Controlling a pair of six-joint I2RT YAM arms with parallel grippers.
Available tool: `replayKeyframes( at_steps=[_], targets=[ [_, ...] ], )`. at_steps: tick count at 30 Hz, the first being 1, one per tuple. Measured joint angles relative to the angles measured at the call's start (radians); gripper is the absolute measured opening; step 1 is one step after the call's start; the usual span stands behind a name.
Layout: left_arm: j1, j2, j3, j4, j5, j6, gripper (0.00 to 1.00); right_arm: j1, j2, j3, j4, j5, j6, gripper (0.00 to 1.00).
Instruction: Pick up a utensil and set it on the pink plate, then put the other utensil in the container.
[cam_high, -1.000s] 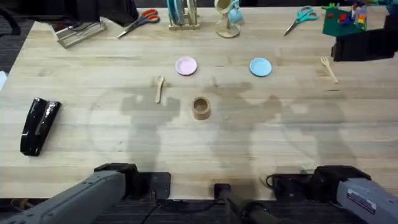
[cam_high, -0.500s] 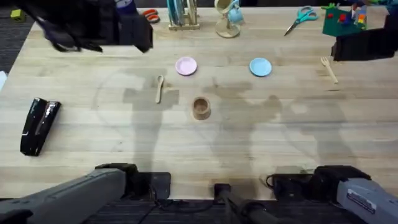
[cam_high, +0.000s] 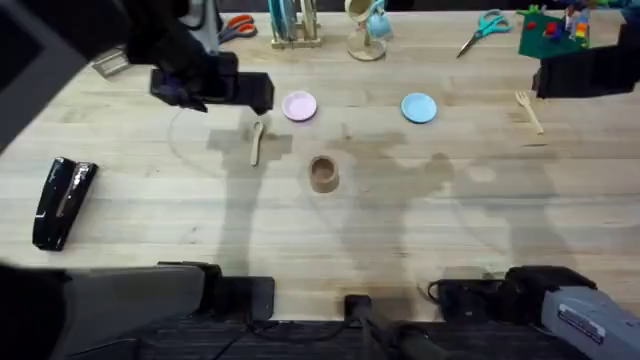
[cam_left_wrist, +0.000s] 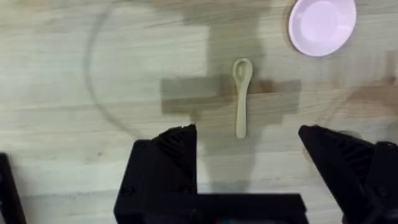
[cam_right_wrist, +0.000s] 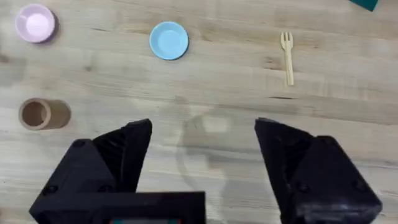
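The wooden spoon (cam_high: 256, 142) lies on the table, left of the tan container (cam_high: 322, 173) and just in front-left of the pink plate (cam_high: 299, 106). My left gripper (cam_high: 240, 92) hovers high, just back-left of the spoon. In the left wrist view the left gripper (cam_left_wrist: 249, 158) is open, with the spoon (cam_left_wrist: 241, 96) lying flat between and beyond its fingers and the pink plate (cam_left_wrist: 322, 26) past it. The fork (cam_high: 528, 110) lies at the far right. My right gripper (cam_right_wrist: 202, 165) is open above bare table, well short of the fork (cam_right_wrist: 287, 56) and the container (cam_right_wrist: 43, 114).
A light blue plate (cam_high: 418, 107) sits right of the pink one. A black stapler (cam_high: 62, 200) lies at the left. Scissors (cam_high: 235, 27), a utensil rack (cam_high: 293, 22) and a green block board line the far edge.
My left arm has come in from the far left and moved right and nearer, now hanging over the area by the spoon. The right arm and all objects stay put.
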Motion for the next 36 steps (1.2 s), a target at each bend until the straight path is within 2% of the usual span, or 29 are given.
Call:
replayKeyframes(
  at_steps=[5, 9, 15, 22, 34, 36],
  targets=[
    [-0.052, 0.093, 0.0, 0.029, -0.022, -0.011, 0.995, 0.0, 0.0, 0.0, 0.0, 0.0, 0.0, 0.996],
    [-0.073, 0.17, 0.0, 0.044, -0.027, -0.02, 0.995, 0.0, 0.0, 0.0, 0.0, 0.0, 0.0, 0.996],
    [-0.076, 0.235, -0.029, 0.101, -0.027, -0.053, 0.993, 0.0, 0.0, 0.0, 0.0, 0.0, 0.0, 0.996],
    [-0.076, 0.254, -0.138, 0.201, -0.023, -0.081, 0.993, 0.0, 0.0, 0.0, 0.0, 0.0, 0.0, 0.996],
    [-0.076, 0.255, -0.139, 0.213, -0.023, -0.098, 0.995, 0.0, 0.0, 0.0, 0.0, 0.0, 0.0, 0.996],
    [-0.076, 0.255, -0.139, 0.214, -0.023, -0.099, 0.959, 0.0, 0.0, 0.0, 0.0, 0.0, 0.0, 0.996]
  ],
)
